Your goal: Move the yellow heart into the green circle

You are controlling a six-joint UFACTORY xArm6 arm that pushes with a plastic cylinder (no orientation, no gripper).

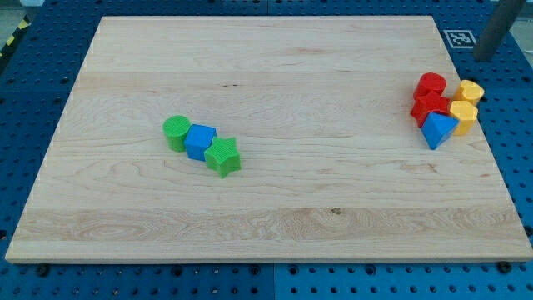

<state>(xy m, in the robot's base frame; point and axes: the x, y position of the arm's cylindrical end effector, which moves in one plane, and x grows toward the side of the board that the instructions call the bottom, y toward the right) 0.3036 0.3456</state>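
Yellow heart [470, 92], judged the upper of two yellow blocks, at the desk's [275, 208] right edge, touching the yellow hexagon-like block [463, 117] below and a red block [430, 85] to its left; second red block [429, 107] and blue triangle [438, 129] packed alongside. Green circle [176, 132] far off toward the view's left, against a blue block [200, 141], with a green star [222, 157] beyond that. My tip [485, 57] just above-right of the heart, apart from it: plain rod, no jaws, holding nothing. Probably needs pushing leftward, slightly downward.
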